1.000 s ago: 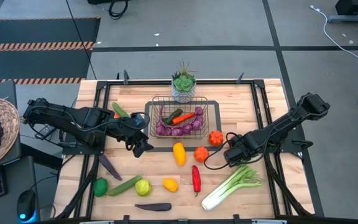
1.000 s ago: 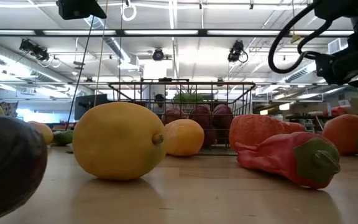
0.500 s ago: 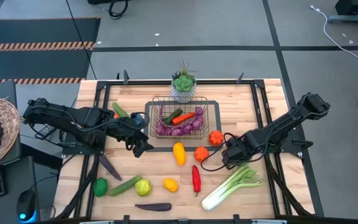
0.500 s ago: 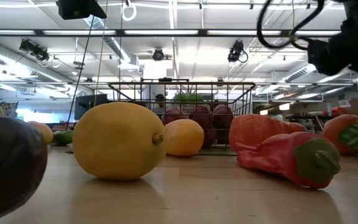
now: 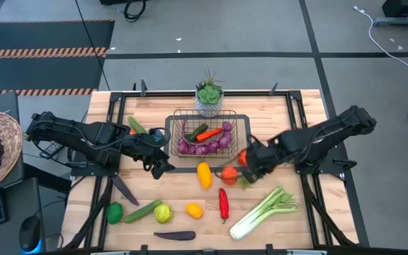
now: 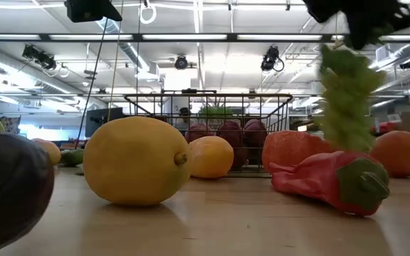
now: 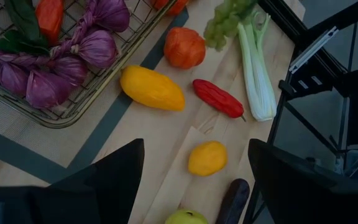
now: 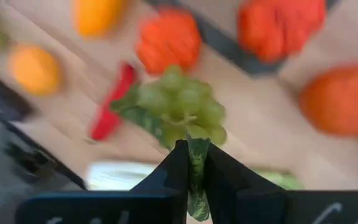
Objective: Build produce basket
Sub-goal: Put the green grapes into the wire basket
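The wire basket (image 5: 211, 111) stands at the table's far middle, holding purple bulbs, a carrot and a dark green piece. My right gripper (image 5: 248, 167) hangs in front of the basket's right near corner, shut on a bunch of green grapes (image 8: 180, 104), which shows high up in the low view (image 6: 347, 92). My left gripper (image 5: 163, 153) waits open beside the basket's left near corner with nothing between its fingers (image 7: 194, 162). More produce lies loose on the near half of the table. My right gripper pinches the patterned green leaf (image 8: 197, 163) at the top of the grape bunch between its two fingers. The fingers come from above, pointing steeply down. The bunch hangs below them, clear of the table.
A potted succulent (image 5: 209, 96) stands behind the basket. In front of it lie a yellow fruit (image 5: 204, 174), two orange pumpkins (image 5: 229, 174), a red chili (image 5: 223, 204) and a leek (image 5: 264, 211). Farther left along the near edge lie a cucumber (image 5: 142, 210), a lemon (image 5: 163, 212) and an eggplant (image 5: 174, 235).
My right gripper has taken hold of the green grapes and risen, moving toward the table's left, toward the basket, and turning as it went. The grapes, which lay on the table near the leek, now hang lifted clear.
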Robot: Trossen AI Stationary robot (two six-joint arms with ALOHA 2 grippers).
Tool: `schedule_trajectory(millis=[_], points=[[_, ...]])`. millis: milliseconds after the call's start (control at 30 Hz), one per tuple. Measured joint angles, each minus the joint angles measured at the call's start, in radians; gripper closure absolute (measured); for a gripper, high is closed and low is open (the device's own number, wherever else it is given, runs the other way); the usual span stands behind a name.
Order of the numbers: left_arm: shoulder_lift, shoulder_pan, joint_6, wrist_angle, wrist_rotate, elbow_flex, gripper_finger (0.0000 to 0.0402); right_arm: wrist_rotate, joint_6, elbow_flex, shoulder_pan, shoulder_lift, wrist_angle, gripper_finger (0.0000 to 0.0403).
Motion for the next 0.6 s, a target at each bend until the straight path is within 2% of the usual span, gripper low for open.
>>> schedule_trajectory(millis=[200,367,600], points=[[0.000,0.000,0.000,0.000,0.000,0.000,0.0109,0.096,-0.151,0.203,-0.108,-0.001,0.000,0.0376],[0.000,0.000,0.000,0.000,0.000,0.000,0.0108,0.171,-0.278,0.282,-0.218,-0.001,0.069,0.0376],[0.000,0.000,0.000,0.000,-0.013,0.000,0.0109,0.097,-0.423,0.283,-0.366,0.019,0.275,0.0371]])
